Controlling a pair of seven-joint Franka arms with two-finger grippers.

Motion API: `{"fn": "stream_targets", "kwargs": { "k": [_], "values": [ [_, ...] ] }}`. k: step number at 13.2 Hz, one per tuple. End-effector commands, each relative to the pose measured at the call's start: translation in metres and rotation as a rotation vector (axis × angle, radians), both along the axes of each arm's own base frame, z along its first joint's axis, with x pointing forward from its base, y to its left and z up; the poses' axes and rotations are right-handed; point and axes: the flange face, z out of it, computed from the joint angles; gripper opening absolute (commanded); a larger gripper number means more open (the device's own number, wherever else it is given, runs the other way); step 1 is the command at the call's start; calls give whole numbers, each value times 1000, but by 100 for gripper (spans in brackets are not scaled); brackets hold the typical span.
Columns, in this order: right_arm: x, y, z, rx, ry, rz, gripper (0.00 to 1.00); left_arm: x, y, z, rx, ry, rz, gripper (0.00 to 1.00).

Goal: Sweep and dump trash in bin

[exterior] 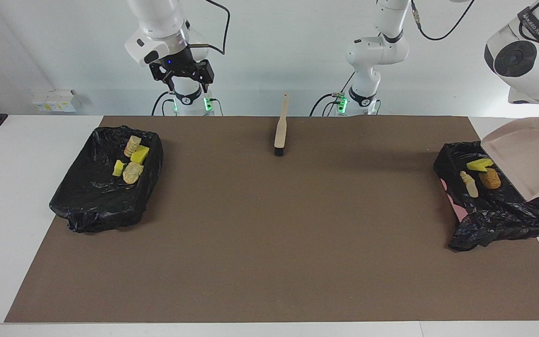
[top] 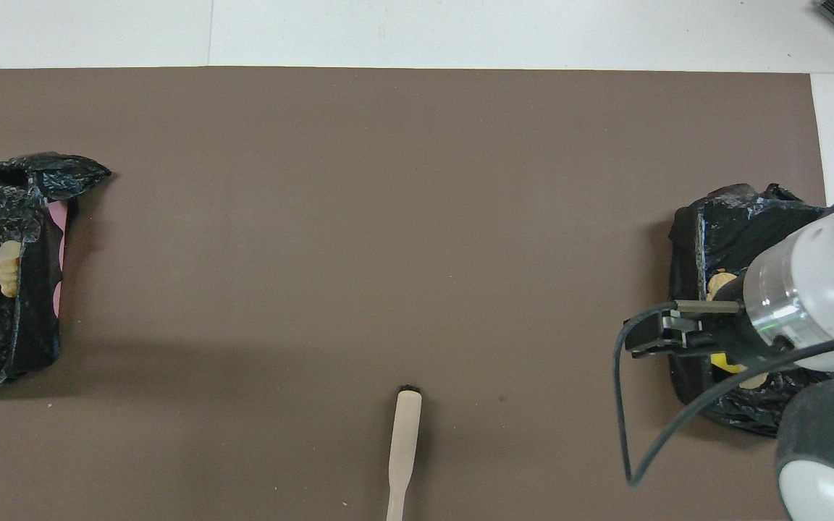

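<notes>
Left gripper's jaws, out of frame, gripped the dustpan (exterior: 527, 154) tilted above the bin (exterior: 498, 213); right gripper (exterior: 185, 86), top of frame, jaws wide, empty. Tilting steeply would have emptied it.

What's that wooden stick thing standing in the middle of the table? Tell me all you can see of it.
It is a small brush: a pale, wood-looking flat handle that widens toward a dark bristled head. It stands upright on the brown mat, at the robots' edge, midway between the two black-lined bins, its head pointing down. Its thin handle end points up in the air. Nothing holds or touches it; only the mat bears it.
</notes>
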Motion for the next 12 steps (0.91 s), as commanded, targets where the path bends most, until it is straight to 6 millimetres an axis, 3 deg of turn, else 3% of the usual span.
{"fn": "stream_targets", "kwargs": {
  "k": [1, 3, 6, 8, 12],
  "values": [
    [20, -38, 18, -25, -63, 34, 100, -8, 11, -3, -153, -38, 68, 0],
    [23, -63, 31, -21, -91, -4, 100, -9, 10, -9, -253, -45, 88, 0],
    [21, -81, 59, -17, -150, -37, 100, -14, 5, -25, -467, -121, 207, 0],
    [24, -89, 62, -19, -121, -49, 100, -20, -4, -31, -509, -158, 308, 0],
    [38, -94, 69, -45, -125, 42, 100, -32, -42, -45, -598, -187, 529, 0]
  ]
}}
